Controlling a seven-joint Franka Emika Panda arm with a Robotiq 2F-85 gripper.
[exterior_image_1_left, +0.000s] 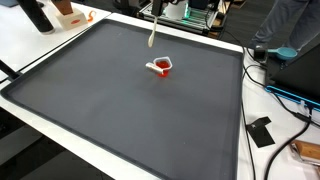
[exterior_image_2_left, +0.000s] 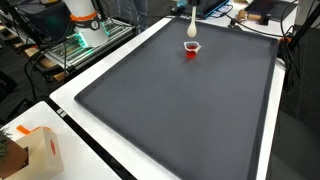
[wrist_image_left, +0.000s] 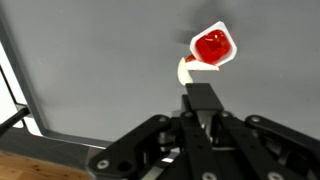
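A small red cup with a white rim (exterior_image_1_left: 161, 67) stands on the dark grey mat (exterior_image_1_left: 120, 110), also in the other exterior view (exterior_image_2_left: 191, 50). My gripper (exterior_image_1_left: 160, 10) is shut on a cream-white spoon (exterior_image_1_left: 152, 36) that hangs down above the mat just behind the cup. The spoon also shows in an exterior view (exterior_image_2_left: 192, 25). In the wrist view the jaws (wrist_image_left: 203, 115) clamp the cream-white handle. The spoon's white bowl (wrist_image_left: 186, 68) hangs in the air near the red cup (wrist_image_left: 213, 45). It does not touch the cup.
A white table rim (exterior_image_2_left: 70, 105) frames the mat. A cardboard box (exterior_image_2_left: 30, 150) sits at a near corner. Cables and a black block (exterior_image_1_left: 262, 132) lie beside the mat. An orange-and-white object (exterior_image_1_left: 70, 15) and a metal rack (exterior_image_2_left: 85, 40) stand at the far edge.
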